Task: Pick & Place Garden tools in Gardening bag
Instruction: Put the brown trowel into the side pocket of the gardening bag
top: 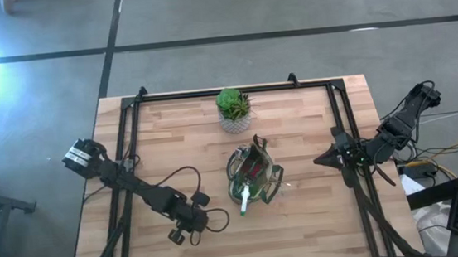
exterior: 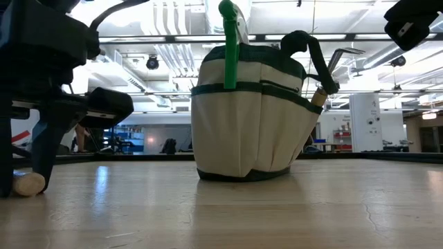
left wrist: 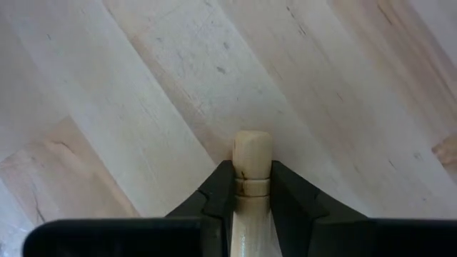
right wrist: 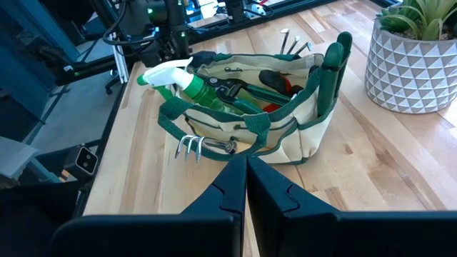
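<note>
The gardening bag (top: 254,174) stands upright mid-table, also in the low view (exterior: 246,117). It holds a green-and-white tool (right wrist: 178,78), black pruners (right wrist: 232,84) and a red-and-black item (right wrist: 275,87). A rake fork (right wrist: 194,146) sticks out of its outer pocket. My left gripper (top: 189,223) is near the front edge, left of the bag, and is shut on a wooden-handled tool (left wrist: 252,153) whose head is hidden. My right gripper (right wrist: 246,168) hangs shut and empty right of the bag (top: 319,160). My left gripper pinches the tool's wooden handle between its two fingers (left wrist: 214,189), just behind the rounded free end (left wrist: 252,146), which pokes out past the fingertips. The fingers come steeply from above. In the low view the handle's end (exterior: 28,183) sits at the table top.
A green plant in a white pot (top: 234,110) stands at the far edge behind the bag. A black frame (top: 128,121) runs along the table's left, right and far sides. Bare wood (top: 304,222) lies between the bag and the front edge.
</note>
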